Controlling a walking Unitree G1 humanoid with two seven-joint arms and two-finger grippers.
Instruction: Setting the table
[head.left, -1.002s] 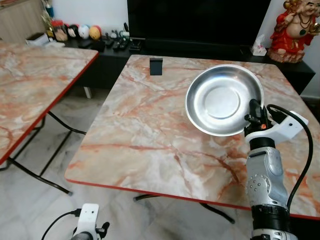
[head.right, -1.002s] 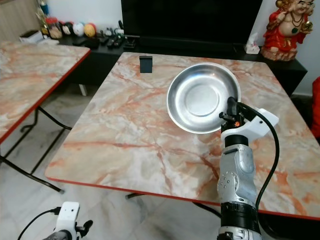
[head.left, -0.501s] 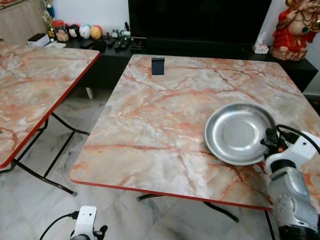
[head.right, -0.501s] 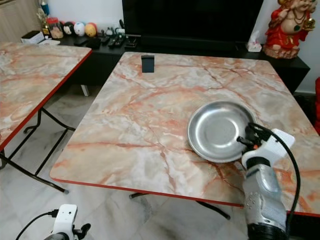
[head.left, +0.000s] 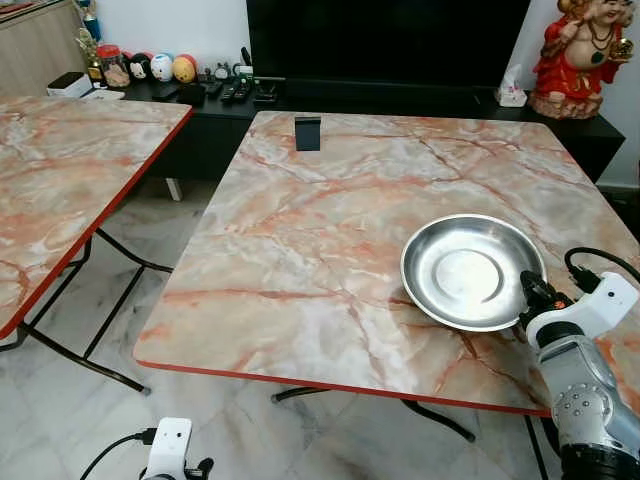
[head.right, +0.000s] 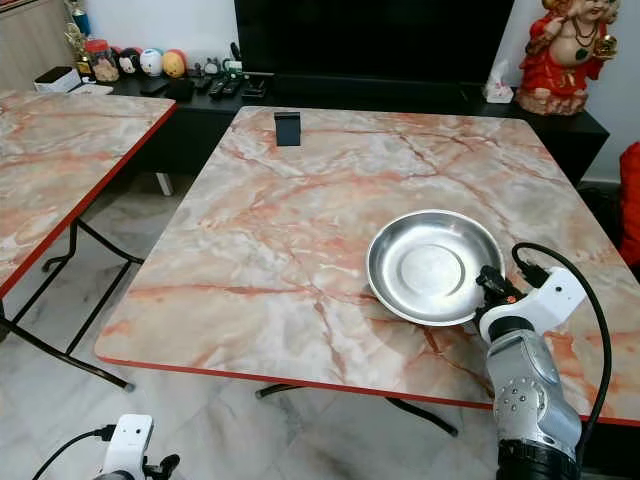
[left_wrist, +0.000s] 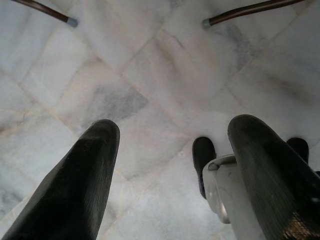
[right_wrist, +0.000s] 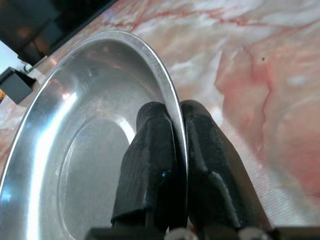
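- Room: pale marble-tiled floor (head.left: 240, 420), dark TV cabinet (head.left: 400, 100) along the far wall, a large black screen (head.left: 385, 40) above it.
- Main bench (head.left: 300, 250): square top, orange-veined marble pattern, red edge, on black folding legs.
- Second bench (head.left: 60, 170) of the same pattern stands to the left, apart from the first.
- Steel plate (head.left: 472, 271): round, shiny, shallow. It is held just above the near right part of the main bench, close to the near edge.
- Right hand (head.left: 533, 297): at the plate's near right rim. In the right wrist view both black fingers (right_wrist: 150, 165) are pinched tight on the rim, one inside the plate (right_wrist: 85, 145), one outside.
- Left hand (left_wrist: 170, 165): hangs low over the floor, near left; fingers spread wide, nothing between them.
- Small black holder (head.left: 308, 133) stands upright at the far edge of the main bench, well apart from the plate.
- Red and gold figurine (head.left: 585, 55) on the cabinet, far right.
- Small balls and jars (head.left: 150, 68) on the cabinet, far left.
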